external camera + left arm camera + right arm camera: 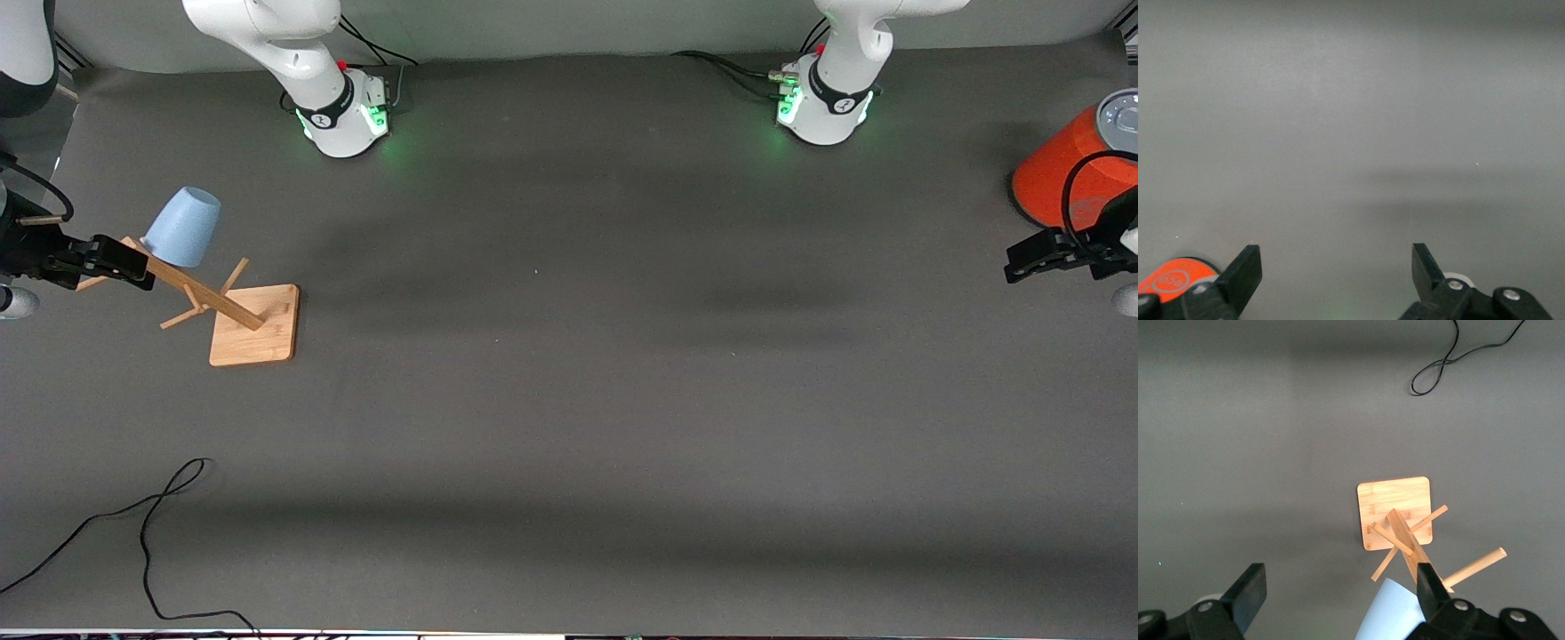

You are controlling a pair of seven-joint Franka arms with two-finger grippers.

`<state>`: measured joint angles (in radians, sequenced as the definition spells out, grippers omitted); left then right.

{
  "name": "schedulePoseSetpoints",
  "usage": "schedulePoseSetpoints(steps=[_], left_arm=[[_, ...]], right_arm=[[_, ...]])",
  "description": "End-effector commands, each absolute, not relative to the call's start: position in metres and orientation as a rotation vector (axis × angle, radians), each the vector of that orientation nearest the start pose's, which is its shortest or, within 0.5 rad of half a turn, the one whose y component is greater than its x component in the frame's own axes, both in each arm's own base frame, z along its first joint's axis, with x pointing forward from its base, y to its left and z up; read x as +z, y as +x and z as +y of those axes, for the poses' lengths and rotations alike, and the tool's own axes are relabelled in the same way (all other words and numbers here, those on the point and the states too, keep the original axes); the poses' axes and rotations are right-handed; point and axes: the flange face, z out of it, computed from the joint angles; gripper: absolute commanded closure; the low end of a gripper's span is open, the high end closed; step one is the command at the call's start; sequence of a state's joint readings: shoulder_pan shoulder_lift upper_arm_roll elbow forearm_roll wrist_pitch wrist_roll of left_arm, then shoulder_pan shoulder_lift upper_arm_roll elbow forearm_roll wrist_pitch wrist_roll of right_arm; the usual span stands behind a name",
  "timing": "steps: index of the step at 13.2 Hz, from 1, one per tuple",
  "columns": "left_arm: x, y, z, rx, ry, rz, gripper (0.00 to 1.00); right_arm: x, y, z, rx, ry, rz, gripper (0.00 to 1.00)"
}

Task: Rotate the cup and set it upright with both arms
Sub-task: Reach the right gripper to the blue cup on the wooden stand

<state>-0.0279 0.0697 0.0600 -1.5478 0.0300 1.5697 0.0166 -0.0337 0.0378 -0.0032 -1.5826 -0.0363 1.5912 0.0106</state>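
Note:
The light-blue cup (183, 228) hangs mouth down on a peg of a tilted wooden rack (255, 325) toward the right arm's end of the table. My right gripper (124, 260) is open, in the air beside the rack's top, close to the cup and not touching it. In the right wrist view the cup (1395, 615) shows between the open fingers, close to one fingertip (1429, 587), with the rack's base (1395, 510) above the cup in that view. My left gripper (1022, 260) is open and empty over the left arm's end of the table. The left wrist view shows it (1335, 263) over bare mat.
A large orange cylinder with a grey top (1067, 169) stands at the left arm's end, beside the left gripper; it also shows in the left wrist view (1175, 280). A black cable (151, 516) lies nearer to the front camera than the rack.

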Motion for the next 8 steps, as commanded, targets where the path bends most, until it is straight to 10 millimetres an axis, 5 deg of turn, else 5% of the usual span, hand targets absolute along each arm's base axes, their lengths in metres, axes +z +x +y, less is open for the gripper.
schedulePoseSetpoints(steps=[1, 8], left_arm=[[0.604, 0.572, 0.021, 0.058, -3.122, -0.009, 0.0], [0.617, 0.575, 0.027, 0.016, -3.11, -0.024, 0.0]], right_arm=[[0.602, 0.567, -0.021, 0.041, -3.153, 0.091, 0.0], [0.605, 0.558, -0.019, 0.039, -3.152, 0.094, 0.0]])
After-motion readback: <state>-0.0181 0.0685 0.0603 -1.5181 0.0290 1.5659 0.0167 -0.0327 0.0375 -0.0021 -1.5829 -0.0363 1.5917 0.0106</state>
